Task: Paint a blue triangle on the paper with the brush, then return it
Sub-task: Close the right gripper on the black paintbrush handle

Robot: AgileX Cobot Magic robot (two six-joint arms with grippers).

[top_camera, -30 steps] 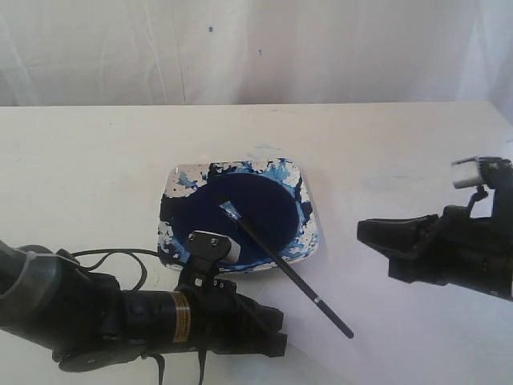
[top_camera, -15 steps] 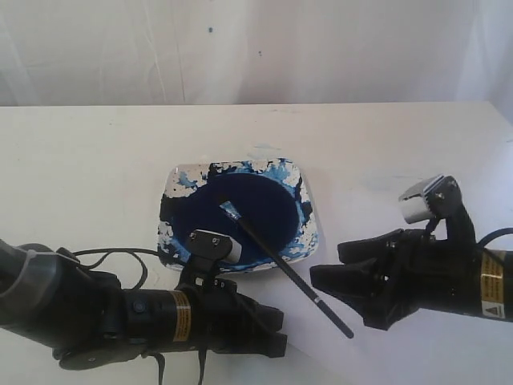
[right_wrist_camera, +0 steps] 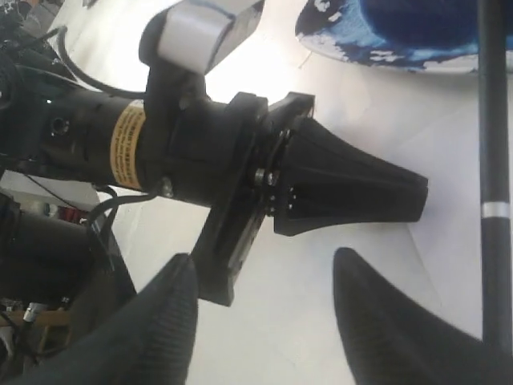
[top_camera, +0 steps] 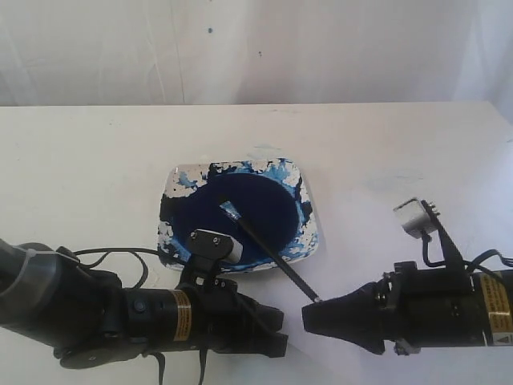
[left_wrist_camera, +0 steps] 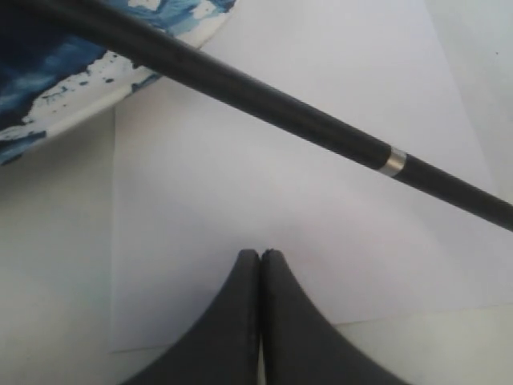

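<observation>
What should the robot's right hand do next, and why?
Probably shift the right gripper sideways until the brush handle sits between its open jaws. The handle lies outside them, beside one finger, so closing here would likely miss.

One brush (top_camera: 264,245), one dish (top_camera: 180,186) and one sheet of paper (left_wrist_camera: 240,184). Two grippers: the left gripper (left_wrist_camera: 260,257) and the right gripper (right_wrist_camera: 264,273)
</observation>
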